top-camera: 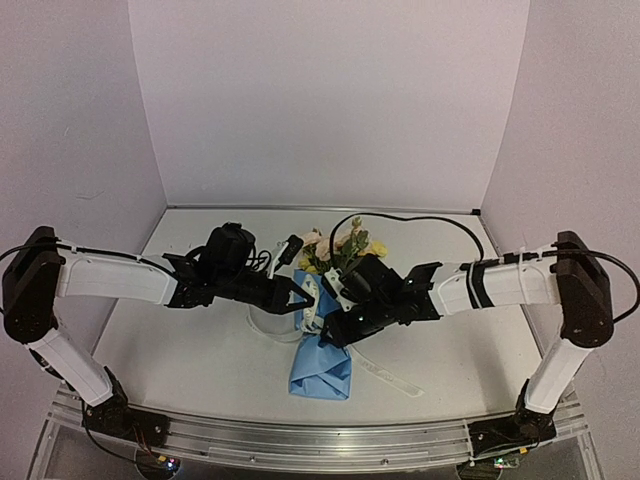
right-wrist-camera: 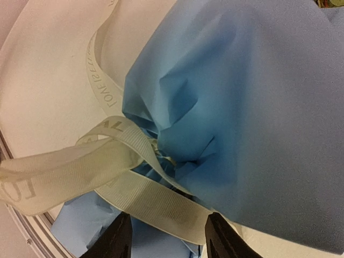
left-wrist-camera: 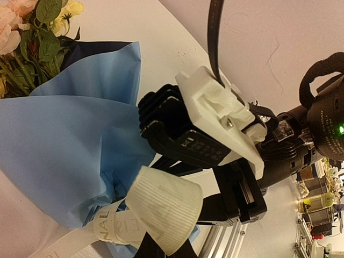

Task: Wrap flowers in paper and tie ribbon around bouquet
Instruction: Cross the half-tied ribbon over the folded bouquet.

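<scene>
The ribbon (right-wrist-camera: 150, 199) sits pinched in left end effector (top-camera: 308, 292); right end effector (right-wrist-camera: 167, 239) half open astride it

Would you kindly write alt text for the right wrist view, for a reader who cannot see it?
A cream ribbon with printed lettering wraps the gathered neck of a light blue paper bundle on a white table. The two black fingertips of the right gripper stand apart at the bottom edge, just below a ribbon strand.
</scene>
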`<state>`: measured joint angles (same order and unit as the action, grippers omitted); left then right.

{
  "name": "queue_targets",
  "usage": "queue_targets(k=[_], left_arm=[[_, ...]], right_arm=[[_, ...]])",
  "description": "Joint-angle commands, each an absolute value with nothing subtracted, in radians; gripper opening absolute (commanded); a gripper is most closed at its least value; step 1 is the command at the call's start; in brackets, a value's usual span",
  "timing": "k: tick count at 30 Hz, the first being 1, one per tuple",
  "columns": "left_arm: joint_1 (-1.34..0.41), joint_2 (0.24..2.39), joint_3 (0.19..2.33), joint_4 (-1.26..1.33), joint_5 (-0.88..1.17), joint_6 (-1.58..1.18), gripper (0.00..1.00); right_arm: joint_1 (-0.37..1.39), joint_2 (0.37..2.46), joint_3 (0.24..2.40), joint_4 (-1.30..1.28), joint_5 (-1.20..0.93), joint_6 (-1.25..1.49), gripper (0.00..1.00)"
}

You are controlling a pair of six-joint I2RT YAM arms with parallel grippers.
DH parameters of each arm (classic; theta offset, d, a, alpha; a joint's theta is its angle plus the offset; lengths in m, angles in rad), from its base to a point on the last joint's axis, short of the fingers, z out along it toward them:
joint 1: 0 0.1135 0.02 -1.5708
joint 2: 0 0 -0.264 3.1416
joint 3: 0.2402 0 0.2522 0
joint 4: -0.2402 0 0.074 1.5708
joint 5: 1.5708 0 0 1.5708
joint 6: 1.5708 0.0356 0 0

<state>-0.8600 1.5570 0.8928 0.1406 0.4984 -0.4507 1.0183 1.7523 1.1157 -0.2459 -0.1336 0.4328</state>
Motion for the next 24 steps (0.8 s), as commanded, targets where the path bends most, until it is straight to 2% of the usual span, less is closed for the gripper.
queue_targets(k=[1,7,13,18,24], left_arm=[[-0.856,1.536,0.915,0.165,0.500,-0.454,0.00],[-0.856,1.532,0.914,0.158,0.486,-0.452,0.00],[-0.851,1.521,0.905,0.141,0.467,-0.442,0.00],[-0.842,1.517,0.902,0.135,0.466,-0.436,0.00],[-0.839,1.518,0.904,0.138,0.475,-0.427,0.00]], right_arm=[[1.028,1.780,1.155,-0.228,-0.071,0.424,0.42],[1.028,1.773,1.149,-0.229,-0.058,0.437,0.19],[1.030,1.698,1.121,-0.229,-0.028,0.462,0.06],[1.030,1.649,1.100,-0.233,-0.029,0.484,0.03],[1.030,1.650,1.093,-0.248,-0.049,0.506,0.05]])
